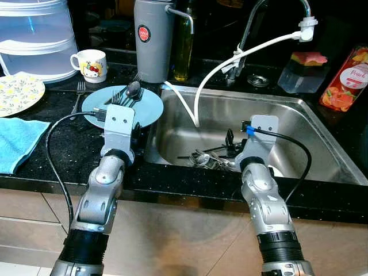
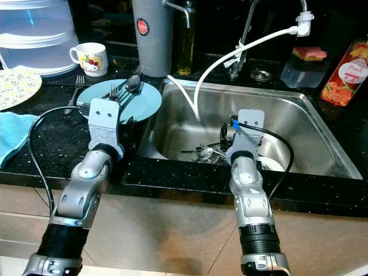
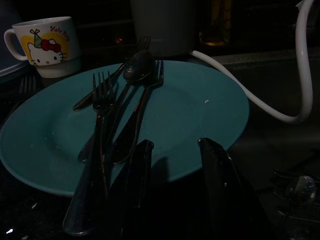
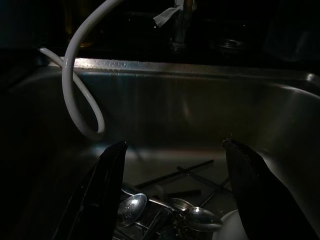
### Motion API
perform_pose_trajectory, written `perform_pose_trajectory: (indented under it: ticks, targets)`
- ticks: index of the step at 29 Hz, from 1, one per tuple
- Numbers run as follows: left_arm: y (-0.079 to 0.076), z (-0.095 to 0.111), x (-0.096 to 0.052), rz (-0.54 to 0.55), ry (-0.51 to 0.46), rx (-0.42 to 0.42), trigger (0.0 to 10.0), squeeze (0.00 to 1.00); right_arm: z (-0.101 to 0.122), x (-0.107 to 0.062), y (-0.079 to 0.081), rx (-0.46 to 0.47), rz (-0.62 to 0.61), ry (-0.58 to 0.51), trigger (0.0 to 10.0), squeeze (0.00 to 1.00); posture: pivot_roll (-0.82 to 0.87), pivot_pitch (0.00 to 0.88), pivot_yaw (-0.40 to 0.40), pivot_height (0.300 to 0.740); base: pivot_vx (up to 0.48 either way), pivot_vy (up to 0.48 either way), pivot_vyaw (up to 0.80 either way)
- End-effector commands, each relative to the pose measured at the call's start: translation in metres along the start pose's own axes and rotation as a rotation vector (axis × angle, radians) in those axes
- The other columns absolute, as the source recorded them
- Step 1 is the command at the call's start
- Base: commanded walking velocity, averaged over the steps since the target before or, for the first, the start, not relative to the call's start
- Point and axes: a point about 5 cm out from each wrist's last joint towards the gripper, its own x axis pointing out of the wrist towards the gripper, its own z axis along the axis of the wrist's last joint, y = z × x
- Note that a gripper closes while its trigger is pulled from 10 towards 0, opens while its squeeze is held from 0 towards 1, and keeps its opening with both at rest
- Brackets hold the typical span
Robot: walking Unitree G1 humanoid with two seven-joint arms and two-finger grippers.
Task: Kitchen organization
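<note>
While both grippers hover, fingers apart:
Blue plate: forks, spoon.
Sink: spoons, chopsticks.
Left gripper: near plate's edge.
Right gripper: above sink cutlery.

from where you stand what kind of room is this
A home kitchen, most likely: a steel sink with cutlery lying in it, a tap above, and a blue plate with forks and a spoon on the dark counter.
</note>
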Motion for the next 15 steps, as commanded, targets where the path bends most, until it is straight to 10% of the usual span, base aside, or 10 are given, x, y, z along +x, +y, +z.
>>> perform_pose_trajectory:
  ticks: [1,15]
  targets:
    - [-0.0041,0.0022,0.0006,-0.006,-0.007,-0.003,10.0,0.0,-0.0012,0.0013,-0.0028,0.005,-0.01,0.014,10.0,0.0,0.22,0.0,-0.078,0.74,0.0,0.0,0.0]
    - [-0.005,0.0009,-0.001,-0.01,-0.006,-0.004,10.0,0.0,-0.001,0.001,-0.0025,0.003,-0.007,0.013,10.0,0.0,0.22,0.0,-0.077,0.74,0.0,0.0,0.0]
